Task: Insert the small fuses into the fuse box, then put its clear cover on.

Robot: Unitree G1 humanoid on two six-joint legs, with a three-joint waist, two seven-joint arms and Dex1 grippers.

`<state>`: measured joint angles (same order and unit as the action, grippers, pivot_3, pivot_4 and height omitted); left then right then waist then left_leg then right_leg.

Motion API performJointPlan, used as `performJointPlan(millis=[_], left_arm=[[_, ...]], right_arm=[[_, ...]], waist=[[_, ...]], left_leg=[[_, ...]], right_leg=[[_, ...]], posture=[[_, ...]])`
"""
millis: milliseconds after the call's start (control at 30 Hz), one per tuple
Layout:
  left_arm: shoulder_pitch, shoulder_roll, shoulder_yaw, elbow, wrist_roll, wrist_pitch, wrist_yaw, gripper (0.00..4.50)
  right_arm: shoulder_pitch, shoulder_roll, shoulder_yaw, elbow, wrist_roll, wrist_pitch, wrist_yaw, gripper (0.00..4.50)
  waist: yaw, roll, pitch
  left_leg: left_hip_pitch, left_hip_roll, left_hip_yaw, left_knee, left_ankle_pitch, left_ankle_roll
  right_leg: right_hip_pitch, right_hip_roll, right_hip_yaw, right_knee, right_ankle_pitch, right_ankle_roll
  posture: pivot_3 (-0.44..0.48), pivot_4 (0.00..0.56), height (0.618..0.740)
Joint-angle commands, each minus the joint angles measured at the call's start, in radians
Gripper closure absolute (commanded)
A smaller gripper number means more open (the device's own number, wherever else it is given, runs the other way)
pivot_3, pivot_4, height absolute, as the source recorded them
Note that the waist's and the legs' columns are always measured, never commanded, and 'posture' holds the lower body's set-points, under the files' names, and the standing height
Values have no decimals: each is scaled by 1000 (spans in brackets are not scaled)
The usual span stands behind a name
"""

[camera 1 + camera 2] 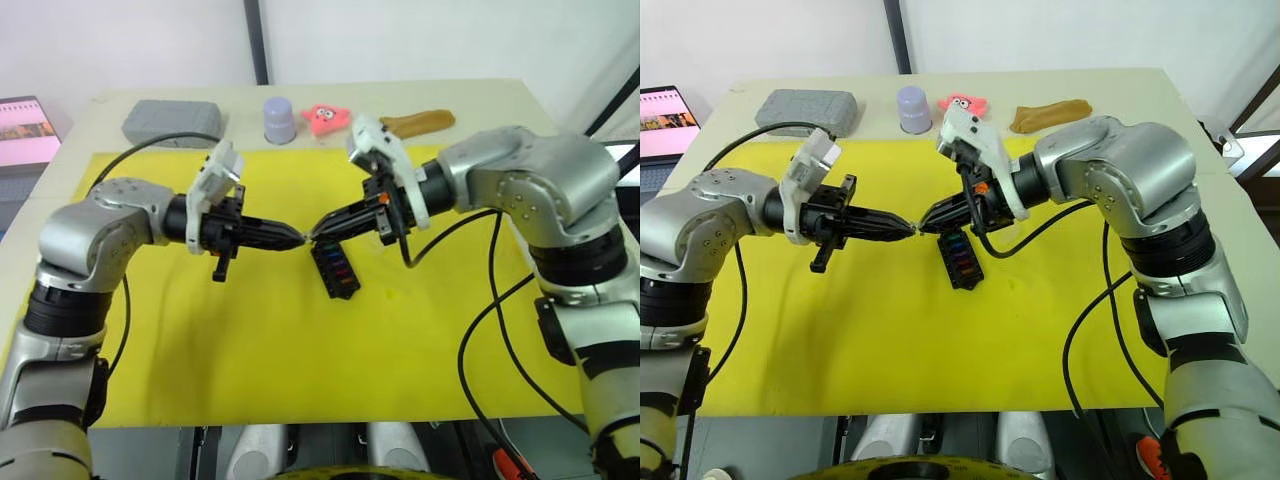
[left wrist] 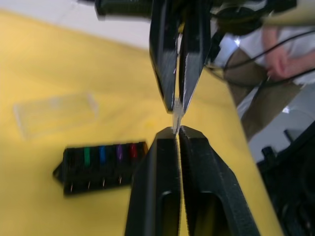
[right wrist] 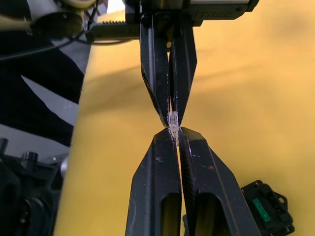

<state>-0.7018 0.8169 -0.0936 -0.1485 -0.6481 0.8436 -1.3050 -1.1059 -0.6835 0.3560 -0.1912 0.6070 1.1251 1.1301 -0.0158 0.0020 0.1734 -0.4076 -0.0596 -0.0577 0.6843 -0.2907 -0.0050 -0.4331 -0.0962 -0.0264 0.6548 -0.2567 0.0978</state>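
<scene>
Above the yellow mat (image 1: 250, 350) my two grippers meet tip to tip. A pale translucent small fuse (image 2: 175, 117) is pinched between them. The left gripper (image 1: 300, 239) is shut on one end of it and the right gripper (image 1: 316, 237) is shut on the other end. Just below the tips, towards me, the black fuse box (image 1: 335, 268) lies on the mat. Green, blue, purple and red fuses (image 2: 109, 153) sit in its slots. In the left wrist view the clear cover (image 2: 54, 114) lies flat on the mat beside the box.
Along the table's far edge stand a grey rounded case (image 1: 170, 120), a lavender cup (image 1: 279, 118), a pink star toy (image 1: 328, 117) and a brown object (image 1: 420, 122). A laptop screen (image 1: 25, 130) is at far left. A person's hand (image 2: 280, 54) shows beyond the table.
</scene>
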Motion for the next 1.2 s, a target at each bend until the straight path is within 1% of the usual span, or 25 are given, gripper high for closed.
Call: performJointPlan(millis=[33,100,167,200,233,300,433,567,733,800,1067,1200], left_arm=[[20,55,-6,-19,51,-42,-10,2732],[33,71,-14,-13,76,-66,-12,1559],[70,87,-47,1,150,-128,1,611],[91,88,-78,8,206,-179,20,150],[105,86,-100,14,246,-217,33,64],[119,68,-115,17,274,-247,49,64],[140,-16,-124,22,308,-266,129,64],[150,-100,-121,18,335,-279,211,64],[173,-121,-117,-6,331,-264,218,64],[178,-126,-125,7,350,-282,231,64],[179,-157,-140,31,390,-308,246,64],[182,-157,-142,29,394,-308,242,64]], right_arm=[[-43,-36,54,21,-111,-145,49,4500],[-54,-40,96,56,-179,-232,73,4500],[-92,-16,177,166,-304,-402,113,4500],[-121,6,225,244,-373,-498,136,4500],[-142,24,256,304,-423,-569,156,4500],[-167,61,281,404,-484,-663,181,4500],[-200,137,311,611,-588,-831,231,4500],[-210,168,301,714,-639,-904,298,4500],[-201,176,273,740,-670,-940,344,4500],[-193,176,261,730,-667,-935,373,4500],[-191,220,208,724,-669,-894,385,4500],[-183,224,213,732,-685,-900,390,4500]], waist=[[-1,0,0],[0,0,0],[-1,0,0],[-3,0,0],[-4,0,0],[-4,0,0],[3,-1,1],[3,-1,1],[-6,-1,1],[-6,-1,1],[1,-1,1],[0,-1,1]], left_leg=[[0,0,0,0,0,0],[0,0,0,0,0,0],[0,0,0,0,0,0],[0,0,1,0,0,0],[0,0,1,0,0,0],[1,0,2,0,0,0],[-1,0,1,0,0,0],[-1,0,1,0,0,-1],[-1,0,1,0,1,-2],[-1,0,1,-1,1,-2],[-1,-1,1,0,1,-2],[-1,-1,1,0,1,-2]], right_leg=[[0,1,0,0,0,0],[0,1,0,0,0,0],[0,1,0,0,0,0],[0,1,-1,0,0,0],[0,2,0,1,0,0],[-1,3,0,1,0,0],[-2,3,0,1,0,0],[-2,2,0,1,0,0],[-3,2,0,2,0,0],[-4,2,0,4,0,0],[-4,1,0,5,0,0],[-5,1,0,5,0,0]], posture=[[0,150,731],[0,150,731],[0,150,731],[0,150,731],[0,150,731],[0,150,731],[0,150,731],[0,150,731],[0,150,731],[0,150,731],[0,150,731],[0,150,731]])
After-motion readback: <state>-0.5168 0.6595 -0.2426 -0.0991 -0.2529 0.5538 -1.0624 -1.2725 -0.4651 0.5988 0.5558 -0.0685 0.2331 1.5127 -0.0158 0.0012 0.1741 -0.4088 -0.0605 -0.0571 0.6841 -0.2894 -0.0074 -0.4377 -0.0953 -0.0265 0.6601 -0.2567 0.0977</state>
